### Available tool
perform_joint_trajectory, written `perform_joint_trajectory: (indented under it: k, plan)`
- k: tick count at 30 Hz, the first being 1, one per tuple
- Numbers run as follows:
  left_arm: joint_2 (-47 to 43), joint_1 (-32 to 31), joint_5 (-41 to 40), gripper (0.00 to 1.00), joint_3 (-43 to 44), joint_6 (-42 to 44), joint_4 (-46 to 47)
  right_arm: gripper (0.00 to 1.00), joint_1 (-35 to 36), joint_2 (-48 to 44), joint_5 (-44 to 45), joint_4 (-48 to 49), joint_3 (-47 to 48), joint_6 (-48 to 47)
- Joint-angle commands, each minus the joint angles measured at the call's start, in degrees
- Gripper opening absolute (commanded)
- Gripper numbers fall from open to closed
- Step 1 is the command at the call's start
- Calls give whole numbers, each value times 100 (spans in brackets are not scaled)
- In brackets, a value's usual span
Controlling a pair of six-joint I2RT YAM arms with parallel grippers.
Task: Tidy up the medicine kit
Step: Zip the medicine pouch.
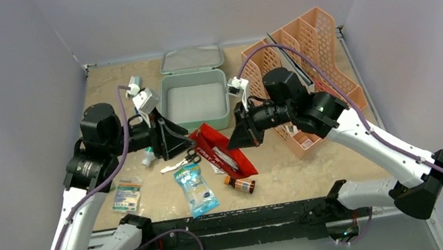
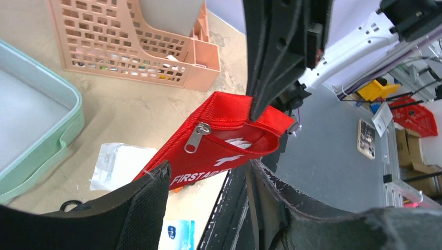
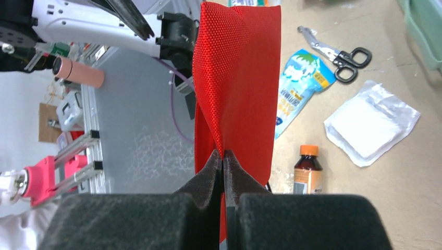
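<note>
The mint-green medicine kit (image 1: 198, 123) stands open at the back centre, its lid (image 1: 191, 59) lying behind it. Its wall also shows in the left wrist view (image 2: 49, 136). The red "FIRST AID" pouch (image 1: 209, 141) is held up in the air in front of it, unzipped, with white contents inside (image 2: 237, 143). My right gripper (image 1: 234, 143) is shut on the pouch's upper edge (image 3: 237, 78) and lifts it so the mouth gapes. My left gripper (image 1: 187, 142) is open at the pouch's other end (image 2: 208, 174), one finger on each side of it.
Scissors (image 1: 183, 162), a blue packet (image 1: 197, 189), a brown bottle with an orange cap (image 1: 242, 185) and a small packet (image 1: 126, 195) lie near the front. A clear gauze packet (image 3: 371, 122) lies below the pouch. The peach mesh rack (image 1: 310, 64) stands at the right.
</note>
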Motion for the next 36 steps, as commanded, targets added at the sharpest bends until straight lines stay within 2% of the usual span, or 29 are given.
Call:
perform_joint_trajectory:
  k: [1,5,9,15,25,29,33,36]
  plan:
    - [-293,-20,524,53,9,991,-232,0,-35,-154,-637,-201,225,-336]
    - [-674,-20,388,56,-132,1645,-335,0,-36,-136,-1190,-452,391,-631]
    - [-897,-20,956,57,-296,1826,10,0,-37,-112,-1332,-457,420,-700]
    - [-580,-20,1271,57,-185,2478,-367,0,-34,-249,-1604,-289,327,-773]
    - [-136,-20,1931,52,-210,2699,-85,0,-37,-215,-2009,-99,300,-1000]
    - [-18,-20,2303,41,-239,2789,59,0,-32,-146,-2027,-116,349,-1031]
    - [39,-20,2663,17,-259,3042,41,0,-37,-86,-2045,-66,378,-1013]
    - [-15,-20,2951,8,-282,3049,212,0,-33,-43,-2030,-77,378,-1011]
